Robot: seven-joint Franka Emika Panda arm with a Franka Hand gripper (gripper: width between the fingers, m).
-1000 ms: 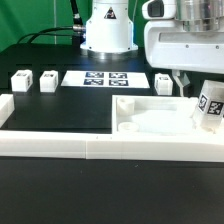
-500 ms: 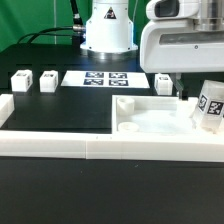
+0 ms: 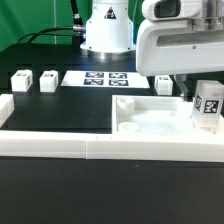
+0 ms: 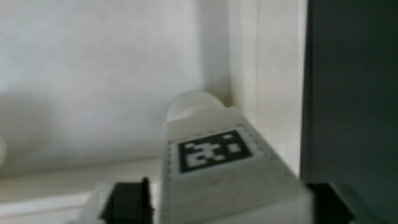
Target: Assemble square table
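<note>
Right edge of the exterior view: gripper [image 3: 205, 92] closing on a leg block [image 3: 208, 106], near upright, tag facing the camera. In the wrist view, same block between two dark fingers [image 4: 128, 200], pads not yet against its sides. Just under the block, the right end of the square slab [image 3: 150, 118], lying lower right against the border wall [image 3: 60, 148]; contact between block and slab impossible to tell. Well apart from the gripper, at middle left, a second leg block [image 3: 20, 80] and third leg block [image 3: 47, 80]. Nearer, behind the slab, a fourth leg block [image 3: 163, 84], just right of the marker board [image 3: 105, 77]
</note>
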